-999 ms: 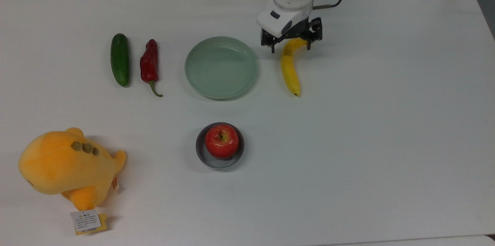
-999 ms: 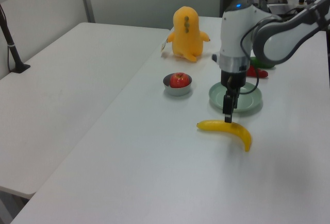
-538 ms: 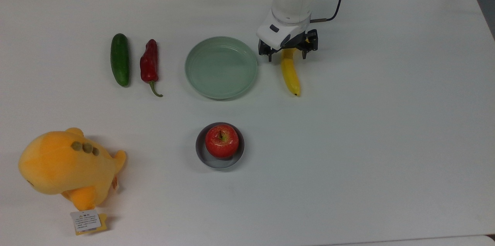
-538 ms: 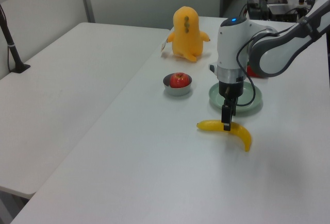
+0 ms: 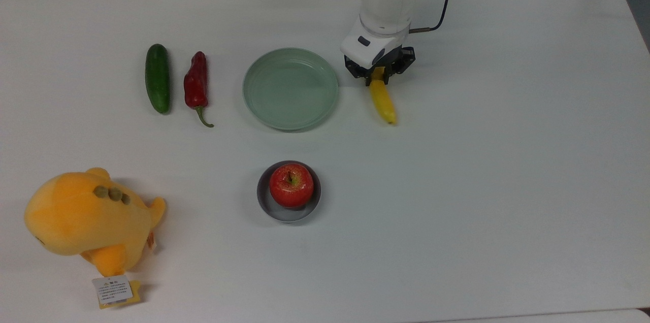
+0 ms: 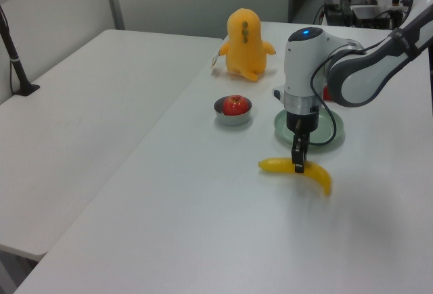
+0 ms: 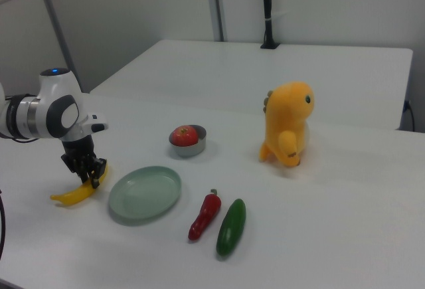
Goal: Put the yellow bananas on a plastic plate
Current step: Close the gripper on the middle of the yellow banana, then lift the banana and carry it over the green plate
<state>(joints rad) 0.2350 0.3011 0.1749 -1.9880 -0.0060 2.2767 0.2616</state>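
The gripper point(image 5: 378, 75) is down and pinched tight on the yellow banana point(image 5: 384, 102), which lies on the worktop just beside the plastic plate point(image 5: 290, 88). The grip sits near the stem end, so lifting could swing or slip it.

No readable text; print on the plush toy's tag point(image 5: 112, 290) too small.

A curved, bright yellow banana point(image 5: 382, 101) is seen lying flat on the white counter point(image 5: 508, 160), with its dark tip pointed toward the top view's bottom edge. A round, pale mint-green plastic plate point(image 5: 290, 88) with a raised rim is set upright just beside it, on the top view's left, holding nothing.
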